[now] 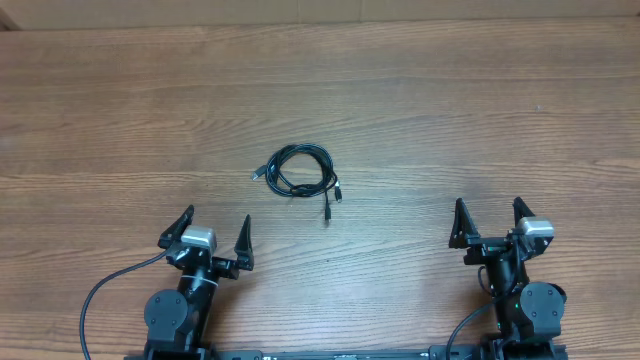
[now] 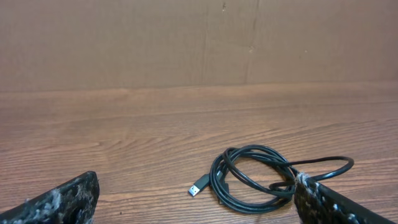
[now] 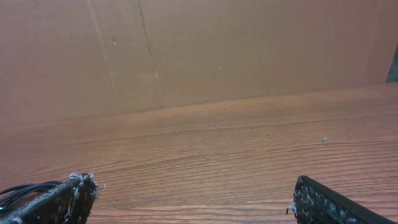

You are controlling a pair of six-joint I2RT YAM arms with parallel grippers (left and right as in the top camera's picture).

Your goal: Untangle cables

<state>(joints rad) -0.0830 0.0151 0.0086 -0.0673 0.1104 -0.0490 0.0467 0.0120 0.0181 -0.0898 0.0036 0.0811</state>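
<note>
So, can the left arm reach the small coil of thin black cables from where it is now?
Probably yes. The left gripper stands open, and only bare wooden table lies between it and the small coil of thin black cables, just ahead; nothing blocks the way.

A wood-grain bench (image 1: 470, 110) in reddish brown fills the overhead view. Along its far edge stands a plain cardboard wall (image 2: 155, 43) (creased with vertical seams and a few small marks). Light is soft and even.
</note>
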